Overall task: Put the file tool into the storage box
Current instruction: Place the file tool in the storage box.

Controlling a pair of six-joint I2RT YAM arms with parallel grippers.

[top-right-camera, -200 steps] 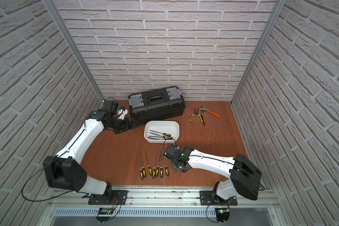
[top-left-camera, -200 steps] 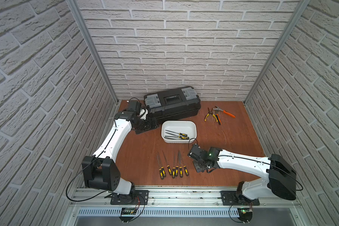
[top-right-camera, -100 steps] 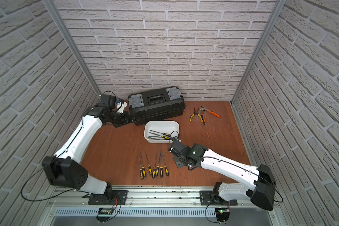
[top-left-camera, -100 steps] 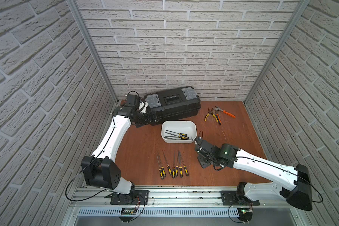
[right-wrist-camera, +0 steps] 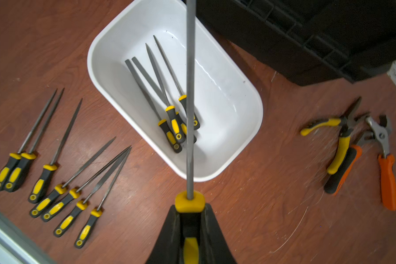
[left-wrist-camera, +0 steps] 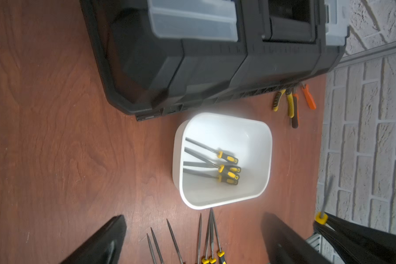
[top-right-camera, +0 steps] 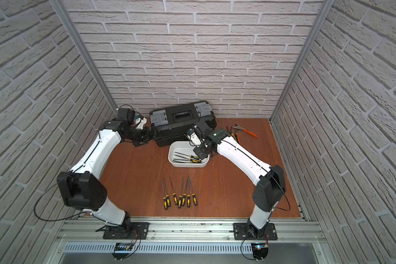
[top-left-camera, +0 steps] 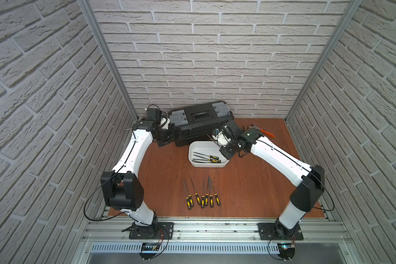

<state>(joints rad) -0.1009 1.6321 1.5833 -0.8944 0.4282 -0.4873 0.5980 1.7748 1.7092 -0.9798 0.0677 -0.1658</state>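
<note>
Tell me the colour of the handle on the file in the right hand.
File handle: black with yellow collar and inset, clearest in the right wrist view.

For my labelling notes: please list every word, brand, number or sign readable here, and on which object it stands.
None can be read.
black toolbox: faint light marks on its lid, too small to read.
file tool, storage box, pliers: no print visible.

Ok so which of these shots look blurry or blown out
Left wrist view: the white tub blooms overexposed at its rim, and the toolbox is soft. Right wrist view: the held file is fairly crisp, glare streaks the tub's wall, the toolbox is smeared. In both top views, even light, nothing blown out.
</note>
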